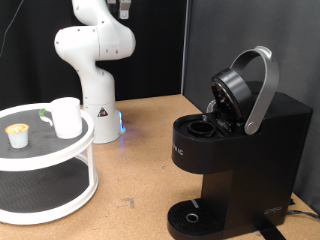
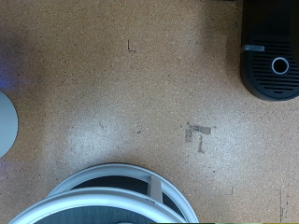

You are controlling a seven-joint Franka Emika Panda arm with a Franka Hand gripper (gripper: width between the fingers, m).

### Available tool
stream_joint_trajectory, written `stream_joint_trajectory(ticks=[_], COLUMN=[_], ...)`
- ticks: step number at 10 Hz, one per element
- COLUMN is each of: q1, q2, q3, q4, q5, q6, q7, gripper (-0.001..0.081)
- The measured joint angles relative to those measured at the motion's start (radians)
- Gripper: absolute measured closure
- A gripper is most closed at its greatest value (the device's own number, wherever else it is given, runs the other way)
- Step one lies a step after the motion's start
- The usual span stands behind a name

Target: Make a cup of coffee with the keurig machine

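The keurig machine (image 1: 240, 155) stands at the exterior view's right with its hinged lid (image 1: 243, 88) raised, so the brew chamber is open; the drip tray (image 1: 190, 216) is bare. It also shows in the wrist view (image 2: 271, 51) from high above. The cup (image 1: 66, 117) stands upright on the top shelf of a white round stand (image 1: 45, 160) at the exterior view's left. The gripper (image 1: 123, 7) is high up at the exterior view's top edge, mostly cut off and far above everything. Its fingers do not show in the wrist view.
A small white pod with a tan top (image 1: 17, 134) sits on the stand beside the cup. The white arm base (image 1: 98, 110) stands behind the stand. The stand's rim (image 2: 112, 198) and brown tabletop (image 2: 140, 93) fill the wrist view.
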Motion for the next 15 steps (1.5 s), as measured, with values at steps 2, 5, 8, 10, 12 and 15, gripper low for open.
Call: stream_joint_trajectory(ticks=[2,5,8,10,12,15], q1=[-0.012,-0.044,-0.048,-0.067,-0.089,-0.106], q2=[-0.013,-0.036,-0.043,-0.042,-0.041,-0.029], q3=[-0.053,-0.137,-0.153,-0.184,-0.243,-0.328], q4=[0.0,0.0,-0.002,-0.004,-0.004,0.01], q5=[-0.011,-0.091,-0.101,-0.124,-0.161,-0.207], q6=[0.0,-0.008,-0.008,-0.008,-0.008,-0.013], q7=[-0.041,-0.14,-0.162,-0.17,-0.223,-0.31], gripper=[0.0003,0.0003,0.0003,0.0003,0.0003,0.0003])
